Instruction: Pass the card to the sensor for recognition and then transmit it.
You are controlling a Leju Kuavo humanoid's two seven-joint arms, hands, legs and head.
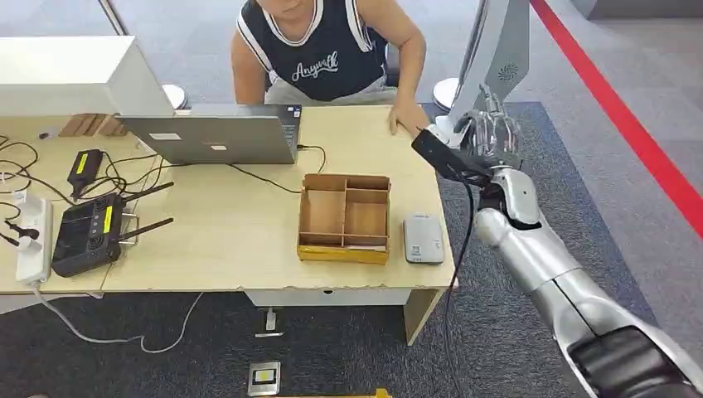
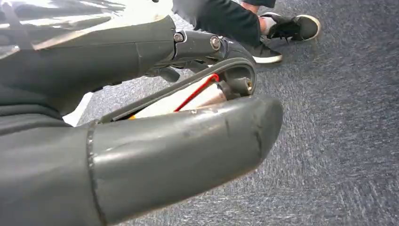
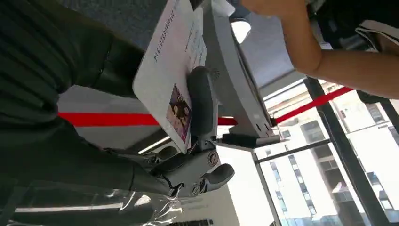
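- The wooden desk (image 1: pixel 240 240) carried a compartmented wooden box (image 1: pixel 344 217), with the grey card reader (image 1: pixel 423 239) just beside it.
- The right hand (image 1: pixel 489 137) was raised past the desk's far corner, near a person's hand (image 1: pixel 408 116).
- The left hand (image 2: pixel 183 141) hung over carpet; whether it held anything could not be told.
- The card (image 3: pixel 171 70) sat pinched between the right hand's fingers (image 3: pixel 201 101), one dark finger across its printed face.
- It looked thin, light, stiff and slick, so best held by an edge, flat faces pinched.

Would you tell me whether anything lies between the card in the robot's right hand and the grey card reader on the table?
Nothing visible does. The right hand holds the card raised past the table's far right corner, and the table between there and the card reader lies bare.
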